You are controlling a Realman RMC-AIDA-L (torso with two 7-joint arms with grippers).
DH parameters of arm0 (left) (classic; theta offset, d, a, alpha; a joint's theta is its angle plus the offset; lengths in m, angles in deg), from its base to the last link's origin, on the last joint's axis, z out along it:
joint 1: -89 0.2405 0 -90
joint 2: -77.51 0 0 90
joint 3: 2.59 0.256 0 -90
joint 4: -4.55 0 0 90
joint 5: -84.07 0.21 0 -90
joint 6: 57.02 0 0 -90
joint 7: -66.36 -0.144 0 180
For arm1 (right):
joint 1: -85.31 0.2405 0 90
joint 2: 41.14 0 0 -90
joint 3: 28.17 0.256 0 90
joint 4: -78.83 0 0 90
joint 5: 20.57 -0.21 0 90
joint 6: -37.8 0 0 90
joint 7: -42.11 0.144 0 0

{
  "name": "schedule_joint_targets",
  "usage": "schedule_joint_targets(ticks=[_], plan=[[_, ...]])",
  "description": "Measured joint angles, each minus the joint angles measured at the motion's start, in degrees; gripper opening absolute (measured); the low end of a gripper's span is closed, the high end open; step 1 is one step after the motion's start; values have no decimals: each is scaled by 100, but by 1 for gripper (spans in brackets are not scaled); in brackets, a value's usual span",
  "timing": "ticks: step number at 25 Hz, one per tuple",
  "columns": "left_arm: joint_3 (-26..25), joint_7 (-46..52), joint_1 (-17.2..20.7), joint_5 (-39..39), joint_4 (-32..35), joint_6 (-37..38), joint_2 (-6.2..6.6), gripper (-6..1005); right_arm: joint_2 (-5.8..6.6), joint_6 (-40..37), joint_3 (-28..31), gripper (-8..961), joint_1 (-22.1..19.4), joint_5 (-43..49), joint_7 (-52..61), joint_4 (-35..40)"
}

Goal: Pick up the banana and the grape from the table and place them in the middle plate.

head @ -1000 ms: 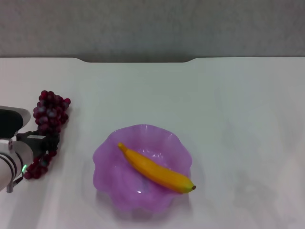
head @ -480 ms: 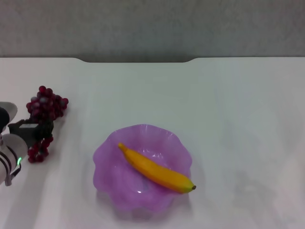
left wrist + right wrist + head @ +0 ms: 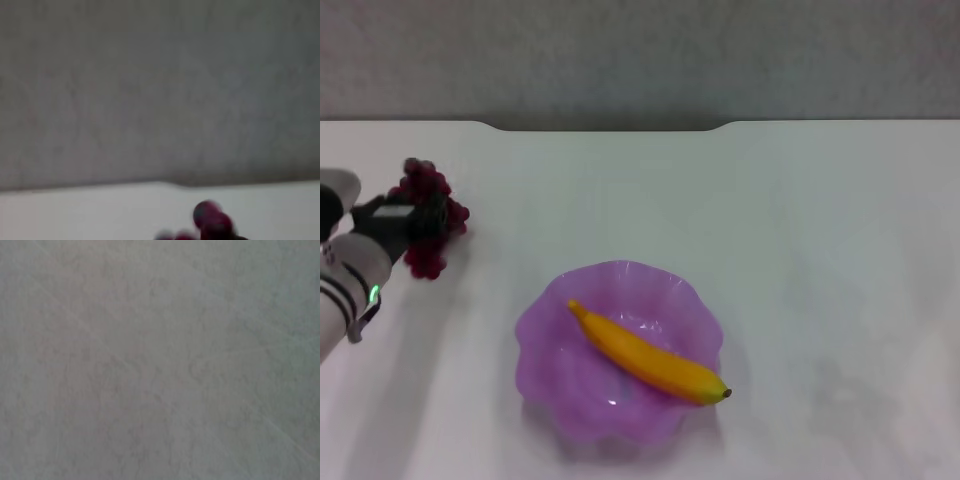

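The grape (image 3: 428, 192), a dark red-purple bunch, hangs at the far left above the table (image 3: 820, 230) with my left gripper (image 3: 408, 222) shut on it. Part of the bunch dangles below the fingers. A few of its berries show in the left wrist view (image 3: 212, 222). The yellow banana (image 3: 645, 357) lies diagonally inside the purple middle plate (image 3: 535, 320), its dark tip at the right rim. The plate sits to the right of and nearer than the gripper. My right gripper is out of view.
The white table's notched far edge (image 3: 605, 127) runs below a grey wall. The right wrist view shows only a plain grey surface.
My left gripper has risen and moved toward the far side with the grape bunch, which has come up off the table. The banana and plate have not moved.
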State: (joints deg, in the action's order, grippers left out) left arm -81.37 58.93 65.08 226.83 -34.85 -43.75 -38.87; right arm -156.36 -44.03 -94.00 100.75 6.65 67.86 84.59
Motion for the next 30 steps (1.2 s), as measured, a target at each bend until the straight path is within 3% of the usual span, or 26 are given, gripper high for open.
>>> schedule_joint_targets(ticks=[8, 16, 25, 30], plan=[[90, -101, 212, 370, -1280, -134, 30, 354, 0, 39, -29, 26, 5, 3, 0, -13], [132, -153, 323, 461, -1461, -291, 28, 302, 0, 54, -64, 26, -19, 3, -1, 12], [729, -802, 1692, 549, -4236, -962, 41, 259, 0, 155, -79, 26, 15, 2, -39, -5], [1169, -980, 2067, 547, -5078, -1289, 46, 254, 0, 221, -79, 26, 21, 3, -32, 14]])
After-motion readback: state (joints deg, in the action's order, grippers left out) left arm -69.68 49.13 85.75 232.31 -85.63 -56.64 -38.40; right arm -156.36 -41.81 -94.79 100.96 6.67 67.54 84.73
